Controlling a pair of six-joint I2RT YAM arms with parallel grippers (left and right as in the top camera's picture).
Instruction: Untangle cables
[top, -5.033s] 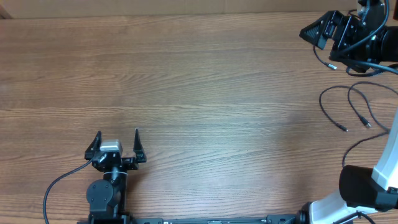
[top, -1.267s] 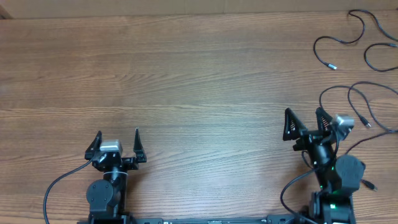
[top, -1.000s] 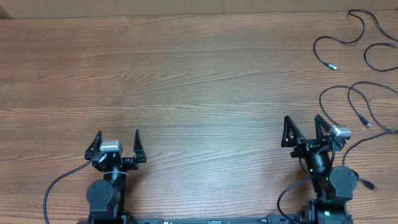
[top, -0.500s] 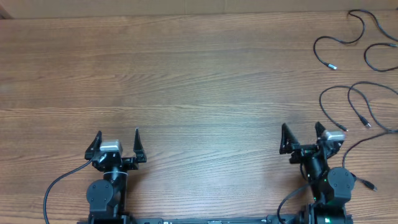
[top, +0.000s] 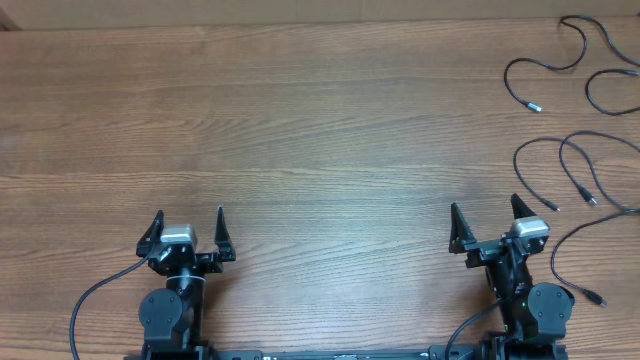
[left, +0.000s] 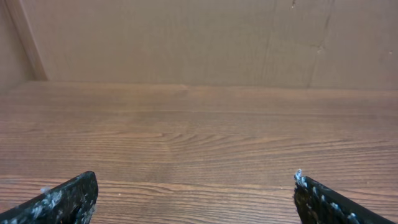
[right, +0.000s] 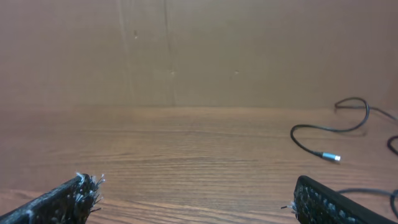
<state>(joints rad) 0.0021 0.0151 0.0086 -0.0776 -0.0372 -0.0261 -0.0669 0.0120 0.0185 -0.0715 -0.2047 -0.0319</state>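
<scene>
**A:** What is different now?

**B:** The right gripper (top: 484, 203). Five seconds ago it was stretched into the upper right corner of the overhead frame, over the thin black flexible cables (top: 533, 104) with small silver plug tips. Now it is parked at the lower right, and during the last second it slid a little further down the frame. The left gripper (top: 189, 212) at the lower left has not moved at all.

**A:** Is either one holding anything?

**B:** No. Both have their fingers spread wide apart with only bare wood between them, and both wrist views confirm it.

**A:** And where are the cables?

**B:** All on the right side of the brown wood-grain surface (top: 300, 130), well apart from the left gripper. One wavy strand runs from the top right corner down to a silver tip, and a loop sits beside it at the right edge. Lower, at mid right, two more strands (top: 516, 162) arc down to their tips just above and to the right of the right gripper. The right wrist view shows the upper strand's silver tip (right: 329, 157) far off to the right.

**A:** So, is it untangled?

**B:** Mostly, in my judgement. There is no knot or bunch, only spread strands. The two mid-right strands seem to cross near their upper bends, and I cannot tell whether they merely overlap. With both arms pulled back, this looks like the end of the job.
</scene>
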